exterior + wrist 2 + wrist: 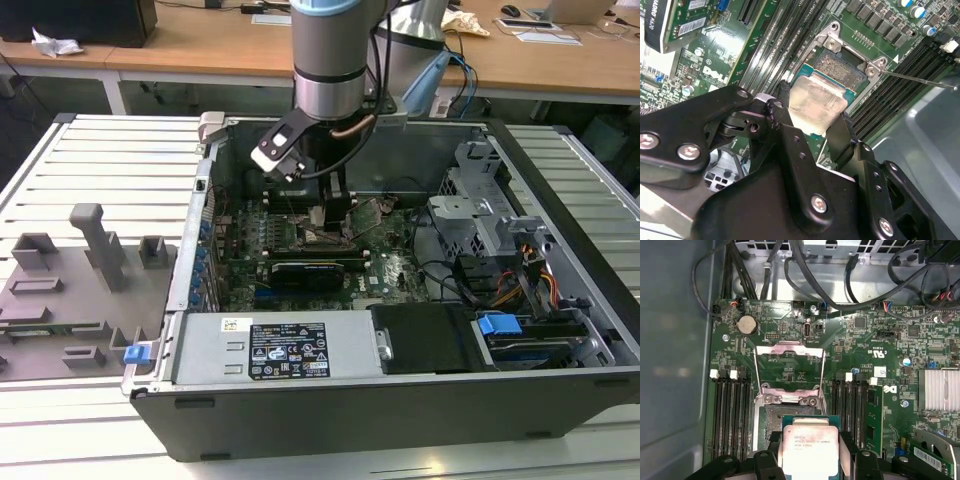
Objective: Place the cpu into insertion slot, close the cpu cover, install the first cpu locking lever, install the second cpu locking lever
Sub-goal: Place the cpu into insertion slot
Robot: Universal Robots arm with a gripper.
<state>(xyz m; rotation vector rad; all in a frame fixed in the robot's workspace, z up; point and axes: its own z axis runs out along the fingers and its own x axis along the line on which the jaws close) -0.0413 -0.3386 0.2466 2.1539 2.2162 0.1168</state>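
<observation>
1. One square chip, the cpu (816, 102), has a dull silver-grey metal top. In the second wrist view the top looks smeared and matt, and a thin green edge shows beneath it.
2. Two black metal fingers (840, 135), flat bars studded with screw heads, press against opposite sides of the chip, so the jaws are pinching the cpu between them.
3. In the first wrist view the cpu (807, 450) sits over the near part of the insertion slot (771, 422), a square socket with a dark, grainy pin field. Part of that field shows uncovered beyond the chip. Whether the chip touches the socket cannot be told.
4. The cpu cover (789, 346), a thin silvery frame with a large square window, lies folded back from the socket, with green circuit board (850, 340) showing through its window.
5. Long narrow black memory slots (730, 415) run along both sides of the socket.
6. A thin bright metal rod (920, 80) stretches away from one corner of the insertion slot (840, 67).
7. In the exterior view the grey, round-bodied arm (325, 60) comes almost straight down into the open computer case (400, 410). Its gripper (330, 215) is low over the middle of the board.
</observation>
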